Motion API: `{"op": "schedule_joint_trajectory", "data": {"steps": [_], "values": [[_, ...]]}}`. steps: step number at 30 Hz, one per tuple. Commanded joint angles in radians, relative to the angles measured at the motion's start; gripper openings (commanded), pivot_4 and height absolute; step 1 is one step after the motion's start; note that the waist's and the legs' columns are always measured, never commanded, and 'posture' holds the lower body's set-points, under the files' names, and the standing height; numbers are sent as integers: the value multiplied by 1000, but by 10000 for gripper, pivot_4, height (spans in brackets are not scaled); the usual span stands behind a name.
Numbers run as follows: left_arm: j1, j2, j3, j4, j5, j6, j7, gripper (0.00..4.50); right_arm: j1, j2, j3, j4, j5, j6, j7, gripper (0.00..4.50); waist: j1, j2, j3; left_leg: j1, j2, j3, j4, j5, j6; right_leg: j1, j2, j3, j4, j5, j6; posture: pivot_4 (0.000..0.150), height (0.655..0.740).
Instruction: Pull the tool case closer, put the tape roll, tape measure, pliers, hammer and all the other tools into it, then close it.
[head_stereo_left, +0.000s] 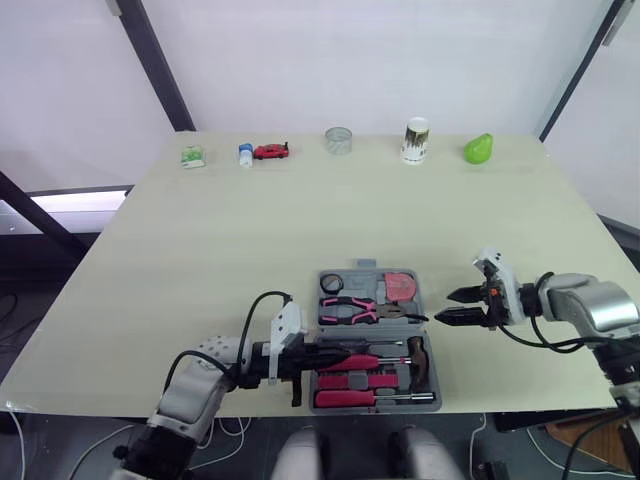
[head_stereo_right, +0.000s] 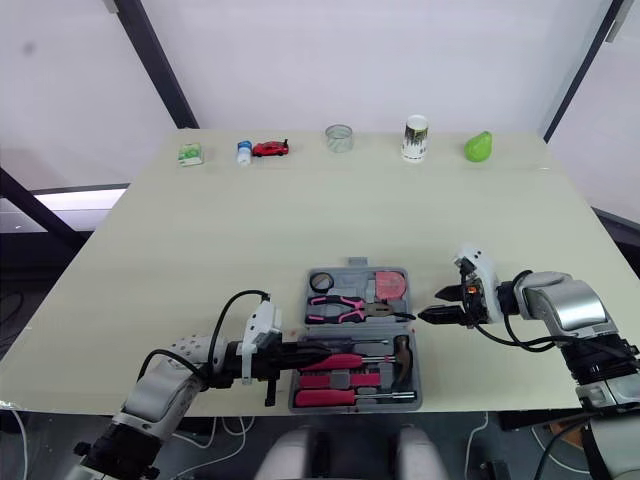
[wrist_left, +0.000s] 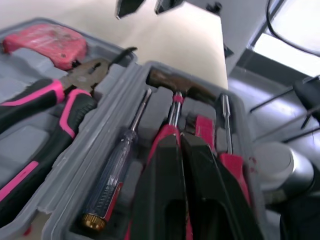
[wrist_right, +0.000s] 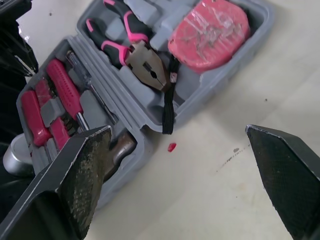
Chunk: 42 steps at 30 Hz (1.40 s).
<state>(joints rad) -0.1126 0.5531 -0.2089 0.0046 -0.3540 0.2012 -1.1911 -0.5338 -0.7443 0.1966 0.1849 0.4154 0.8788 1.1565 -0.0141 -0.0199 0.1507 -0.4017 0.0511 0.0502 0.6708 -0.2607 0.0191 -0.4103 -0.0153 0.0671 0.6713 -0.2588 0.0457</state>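
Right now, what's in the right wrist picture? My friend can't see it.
An open grey tool case on a pale table holds pink-handled pliers, a red tape measure, red screwdrivers and a hammer. The right claw is spread wide open beside it.

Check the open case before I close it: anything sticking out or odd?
The black strap beside the pliers hangs over the tool case rim onto the table; closing could pinch it. A small red fleck lies on the table near its end.
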Motion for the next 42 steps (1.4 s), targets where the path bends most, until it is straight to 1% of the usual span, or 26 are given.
{"op": "schedule_joint_trajectory", "data": {"steps": [1, 6, 14, 19, 23, 29, 34, 37, 38, 42], "values": [[-12, -1, -21, 43, 29, -74, -45, 395, -67, 15, 45, 67, -28, 32, 29, 45000, -2, 0, 0, 0, 0, 0, 0, 0, 0, 0, 0, 0, 0, 0, 0, 1500, 7400], [-9, 1, -30, 73, 47, -115, -75, 395, -162, 66, 94, 209, -64, 70, 48, 45000, -2, 0, 0, 0, 0, 0, 0, 0, 0, 0, 0, 0, 0, 0, 0, 1500, 7400], [-3, 13, -43, 132, 92, -172, -99, 395, -325, 238, 125, 515, -136, 41, 53, 45000, -4, 0, 0, 0, 0, 0, 0, 0, 0, -1, 0, 0, 1, 0, 0, 1500, 7400], [0, 14, -47, 156, 113, -189, -100, 395, -380, 310, 128, 622, -157, 41, 92, 45000, -9, 1, 0, 1, 1, 1, 0, 0, 0, -1, 0, 0, 1, 0, 0, 1500, 7400], [5, 18, -53, 173, 133, -214, -100, 395, -413, 339, 75, 668, -134, 67, 119, 45000, -23, 1, 0, 1, 1, 0, -1, 0, 0, -1, 1, 0, 2, 0, 0, 1500, 7400], [11, 21, -56, 189, 147, -240, -103, 395, -422, 350, 1, 663, -99, 121, 150, 45000, -29, 1, 0, 1, 2, -1, -2, 0, 0, -1, 0, 0, 2, 0, 0, 1500, 7400], [20, 25, -55, 185, 148, -254, -104, 395, -414, 349, -62, 622, -58, 182, 159, 45000, -29, 1, 0, 1, 2, -1, -2, 0, 0, -1, 0, 0, 2, 0, 0, 1500, 7400], [32, 28, -40, 158, 125, -241, -102, 395, -403, 338, -88, 578, -31, 221, 163, 45000, -30, 1, 0, 1, 2, -1, -2, 0, 0, -2, 0, 1, 2, 0, 0, 1500, 7400], [40, 34, -28, 136, 110, -231, -101, 395, -396, 330, -100, 552, -16, 241, 164, 45000, -30, 1, 0, 1, 2, -1, -2, 0, 0, -2, 0, 1, 2, 0, 0, 1500, 7400], [112, 88, 73, -56, -48, -88, -97, 395, -347, 287, -146, 396, 58, 345, 151, 45000, -29, 2, 1, -1, 3, -2, -2, 0, 0, -3, 0, 0, 2, 0, 0, 1500, 7400]]}}
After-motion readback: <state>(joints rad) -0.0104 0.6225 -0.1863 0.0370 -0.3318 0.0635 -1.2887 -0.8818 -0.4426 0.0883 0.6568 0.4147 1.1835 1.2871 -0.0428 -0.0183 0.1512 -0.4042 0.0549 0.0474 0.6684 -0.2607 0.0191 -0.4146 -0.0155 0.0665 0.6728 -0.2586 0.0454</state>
